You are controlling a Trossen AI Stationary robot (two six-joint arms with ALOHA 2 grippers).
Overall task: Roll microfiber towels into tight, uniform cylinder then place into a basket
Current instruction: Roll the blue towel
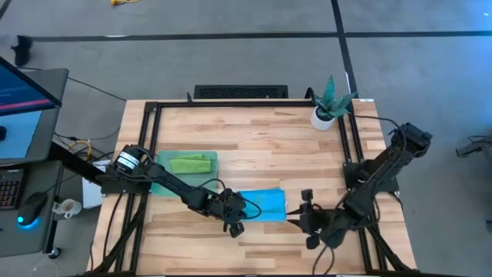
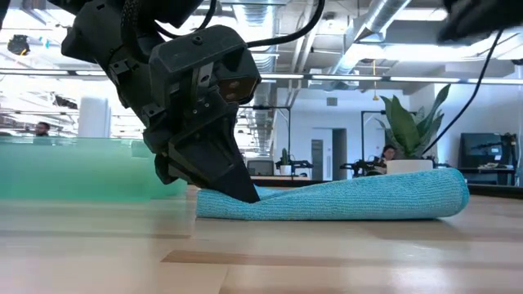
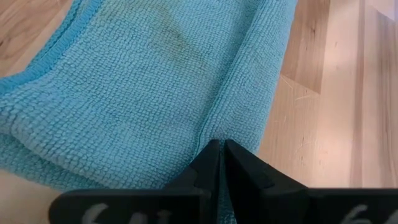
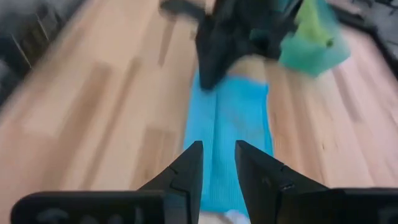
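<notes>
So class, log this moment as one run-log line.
left gripper: shut on bright sky-blue microfiber towel | right gripper: open, beside it, empty | lime green towel: in translucent teal basket

Potted plant [image 1: 329, 104] on wooden table [image 1: 254, 135]

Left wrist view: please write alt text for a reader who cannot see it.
The left gripper, fingers shut, pinches a fold of the sky blue microfiber towel. The towel lies on the light wooden table.

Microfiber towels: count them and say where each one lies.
2. The lime green towel sits in the basket at the table's left. The blue towel lies folded near the front edge, between the arms.
</notes>
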